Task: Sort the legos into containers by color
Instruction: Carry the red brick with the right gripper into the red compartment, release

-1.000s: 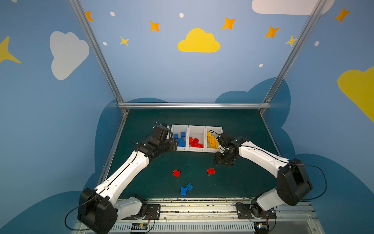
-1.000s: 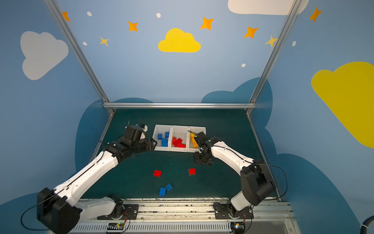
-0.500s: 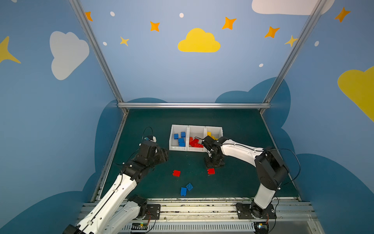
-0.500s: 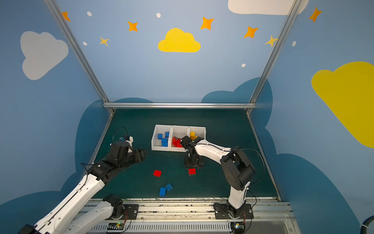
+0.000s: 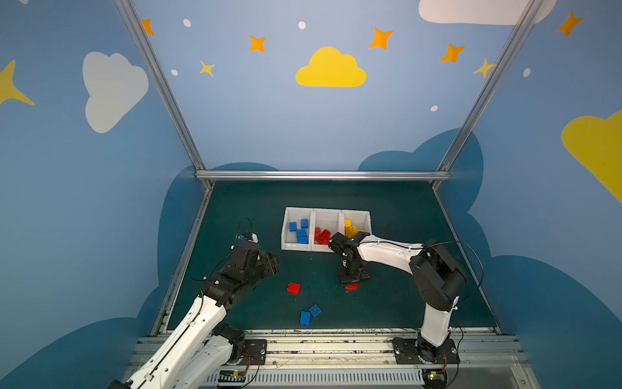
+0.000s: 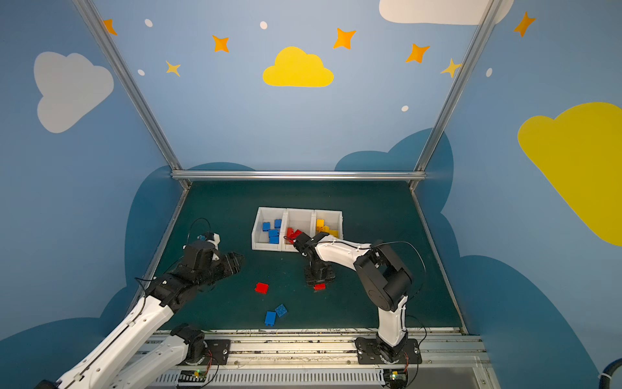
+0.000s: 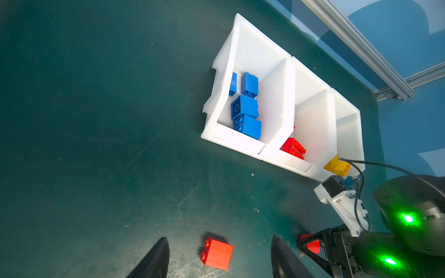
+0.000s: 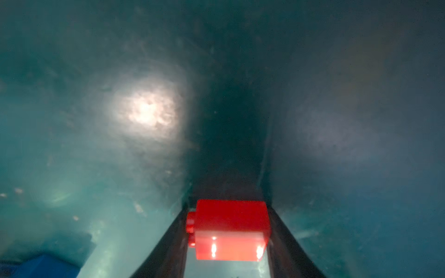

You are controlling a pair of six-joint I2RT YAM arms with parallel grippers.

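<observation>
My right gripper (image 5: 350, 283) points down at the mat and is shut on a red lego (image 8: 231, 228), its fingers (image 8: 173, 243) pressed against both sides. That red lego (image 5: 351, 287) sits at mat level. My left gripper (image 5: 271, 264) hangs open above the mat, left of the containers (image 5: 298, 247). Another red lego (image 7: 216, 252) lies on the mat between and beyond its fingertips; it also shows in a top view (image 6: 261, 288). Two blue legos (image 5: 305, 318) (image 5: 315, 310) lie near the front. The bins hold blue legos (image 5: 301, 234), red legos (image 5: 322, 235) and yellow legos (image 5: 350, 230).
The right arm (image 5: 387, 251) stretches low across the front of the yellow bin. A metal rail (image 5: 319, 175) closes the back of the mat and the base rail (image 5: 319, 336) runs along the front. Blue walls stand on both sides.
The right gripper left the yellow bin, came down on the loose red lego and closed on it. The left arm pulled back from the blue bin toward the front left.
</observation>
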